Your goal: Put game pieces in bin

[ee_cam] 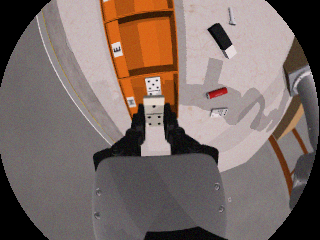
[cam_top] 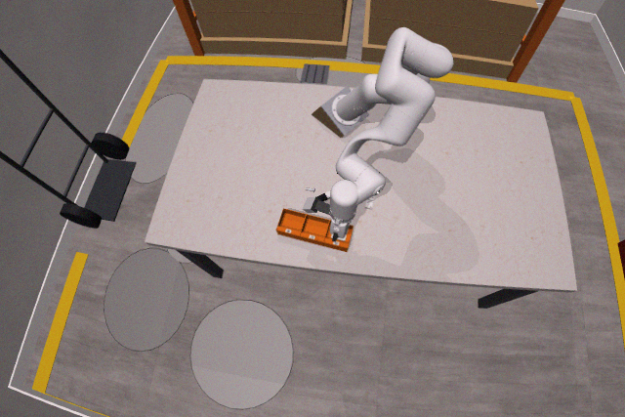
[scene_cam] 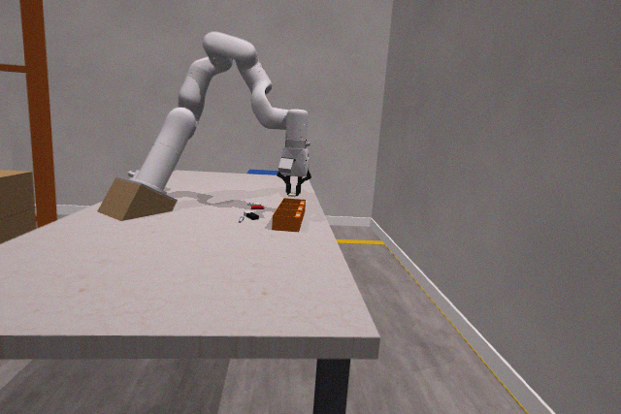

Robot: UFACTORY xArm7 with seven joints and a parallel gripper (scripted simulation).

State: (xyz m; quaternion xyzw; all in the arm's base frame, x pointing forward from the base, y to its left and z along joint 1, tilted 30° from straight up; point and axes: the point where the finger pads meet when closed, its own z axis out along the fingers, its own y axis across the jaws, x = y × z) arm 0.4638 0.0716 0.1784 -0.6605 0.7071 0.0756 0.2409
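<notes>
An orange bin (cam_top: 312, 229) with three compartments stands near the table's front edge; it also shows in the side view (scene_cam: 289, 214) and the wrist view (ee_cam: 140, 34). Its middle compartment's label reads "E" in the wrist view. My gripper (ee_cam: 154, 111) is shut on a white domino with dots (ee_cam: 155, 119) and holds it above the end compartment nearest the wrist camera. A second white dotted piece (ee_cam: 152, 84) lies inside that compartment. The gripper also shows over the bin's right end in the overhead view (cam_top: 337, 235) and above the bin's far end in the side view (scene_cam: 294, 192).
On the table beside the bin lie a black and white block (ee_cam: 222, 40), a small grey screw-like part (ee_cam: 231, 15), a red cylinder (ee_cam: 216, 94) and a small white item (ee_cam: 218, 114). The table edge runs close along the bin's outer side.
</notes>
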